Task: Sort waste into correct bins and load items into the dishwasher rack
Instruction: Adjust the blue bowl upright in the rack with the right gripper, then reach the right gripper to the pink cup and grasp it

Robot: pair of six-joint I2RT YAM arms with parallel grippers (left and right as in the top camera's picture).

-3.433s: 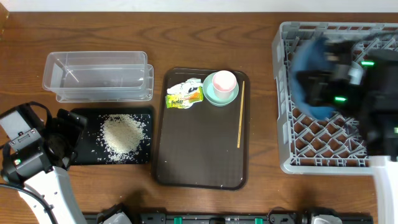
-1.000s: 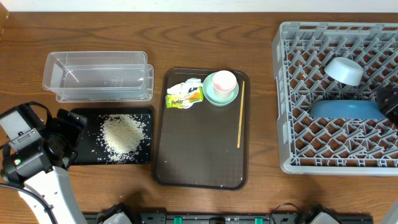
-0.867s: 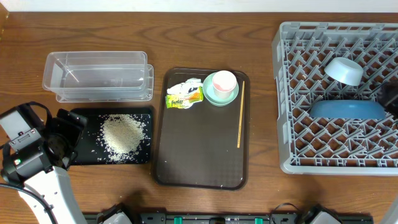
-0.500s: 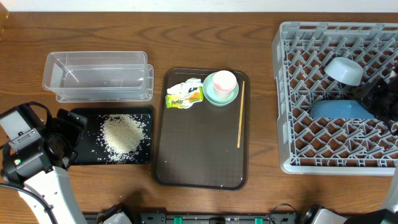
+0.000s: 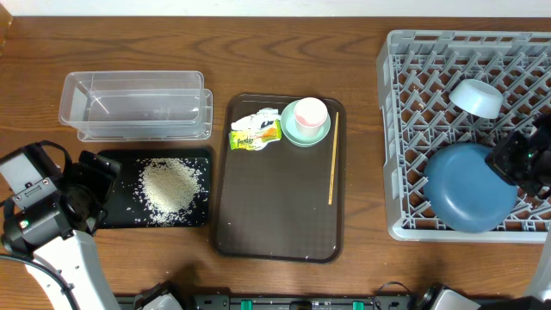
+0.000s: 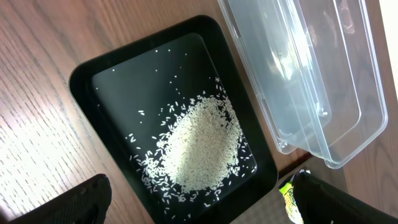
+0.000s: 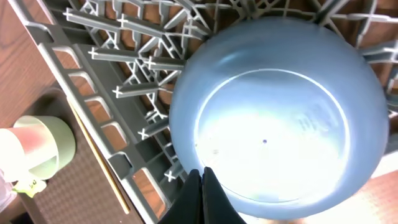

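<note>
Right gripper [image 7: 202, 175], clenched empty, tips against the plate [image 5: 465, 191] at the rack's [image 5: 405, 129] near edge, likely tipping it between pegs (left gripper [image 6: 199, 208] gapes over the rice [image 6: 200, 148]).

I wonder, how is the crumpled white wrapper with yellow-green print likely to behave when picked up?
The crumpled white wrapper looks thin and creased, so it would probably squash and flop when gripped. It seems very light, so a push may simply slide it across the dark brown tray.
</note>
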